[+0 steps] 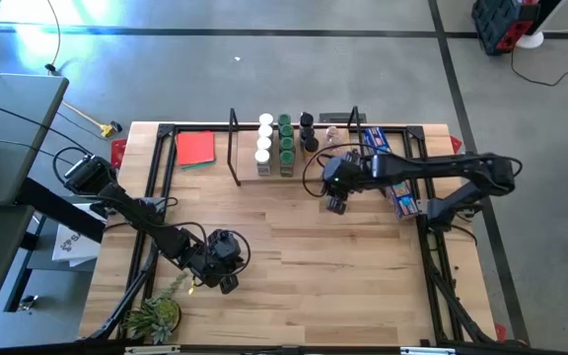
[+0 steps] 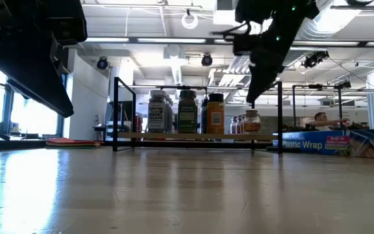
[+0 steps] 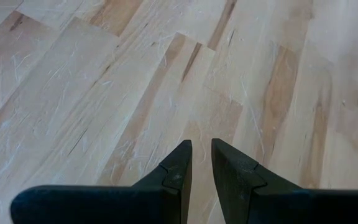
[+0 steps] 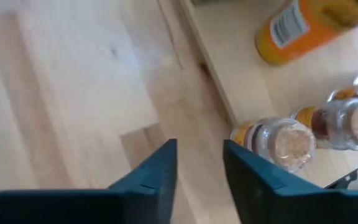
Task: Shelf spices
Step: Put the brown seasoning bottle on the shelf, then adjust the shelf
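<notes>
Right gripper open, empty, hovering just near of shelf, beside clear-top jar at its edge. Spices all racked, far centre. You lift straight, retreat clear of wire uprights. Left gripper barely parted, waits near-left over desk.

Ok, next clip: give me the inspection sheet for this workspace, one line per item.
Surface: light wooden table, bare across the front and middle.
Job's things: spice jars stand in rows on the shelf at the back; no jar seen loose on the table.
Clutter: red square left of the shelf, blue box to its right, green plant at the front left corner.
Grippers: left gripper slightly open and empty over bare wood; right gripper open and empty just in front of the shelf.
Cables: dark cable on the floor, far right.
Surroundings: a person seated in the room behind.
</notes>
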